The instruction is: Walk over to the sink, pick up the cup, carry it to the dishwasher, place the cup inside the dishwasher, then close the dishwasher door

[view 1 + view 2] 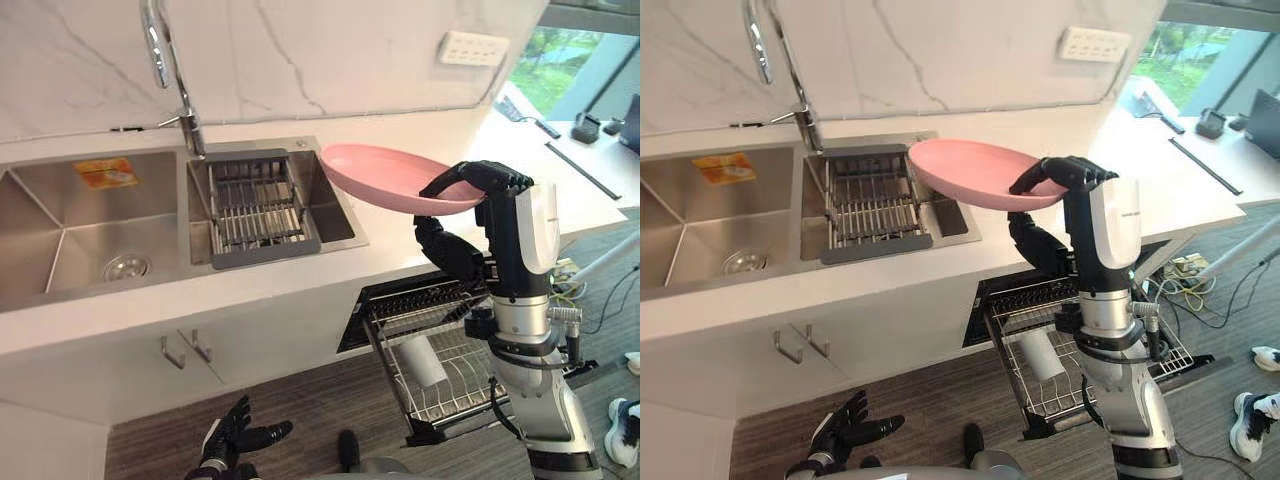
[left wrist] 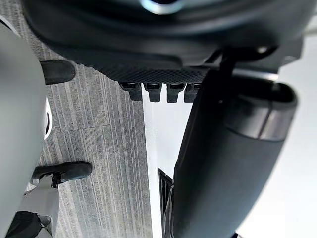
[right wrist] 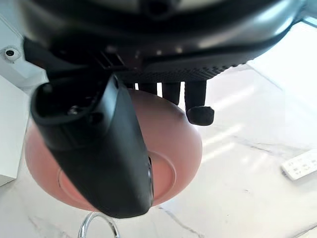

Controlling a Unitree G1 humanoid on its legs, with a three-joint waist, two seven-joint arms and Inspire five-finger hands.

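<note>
The white stone counter (image 1: 300, 285) is running just under the right hand (image 1: 498, 215), and the brushed-steel double sink (image 1: 60, 205) is lying off to its left. Below that hand the wire dishwasher rack (image 1: 455, 395) is standing pulled out, its far end hidden under the counter. The hand is clamping a smooth round pink plate (image 1: 385, 180), fingers over the rim and thumb beneath. The white cup (image 1: 425, 360) is lying sideways in the rack. The left hand (image 1: 235, 435) is hanging low with its fingers loosely spread.

The right hand (image 1: 480, 185) is showing dark, segmented fingers (image 1: 500, 175). The right forearm (image 1: 540, 225) is carrying a white cover panel with a small dark marking above a silver-grey ribbed wrist joint (image 1: 520, 322). The left hand (image 1: 235, 432) is presenting a matching dark finish and a dotted palm pad (image 2: 163, 74).
</note>
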